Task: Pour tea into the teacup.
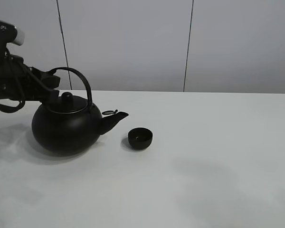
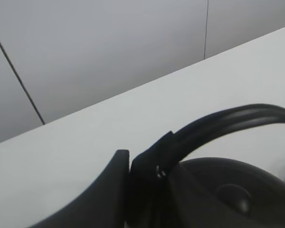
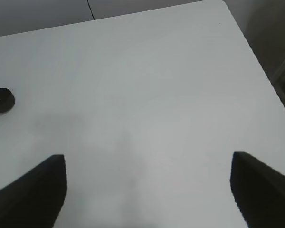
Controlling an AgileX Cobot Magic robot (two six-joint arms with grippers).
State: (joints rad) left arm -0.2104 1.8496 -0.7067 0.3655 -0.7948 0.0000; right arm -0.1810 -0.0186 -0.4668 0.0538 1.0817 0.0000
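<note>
The big black kettle (image 1: 66, 127) with an arched handle (image 1: 83, 80) hangs just above the white table (image 1: 218, 161), its spout (image 1: 115, 118) pointing right at the teacup. The teacup (image 1: 140, 138), a small black bowl-shaped cup, sits just right of the spout tip and apart from it. It also shows in the right wrist view (image 3: 1, 100). My left gripper (image 1: 51, 85) is shut on the left end of the handle (image 2: 228, 121), seen close up in the left wrist view (image 2: 130, 166). No stream of tea shows. My right gripper (image 3: 147, 159) is open and empty above bare table.
Grey wall panels (image 1: 133, 42) stand behind the table's back edge. The table's right edge and far right corner (image 3: 223, 4) show in the right wrist view. My right arm is out of the exterior high view.
</note>
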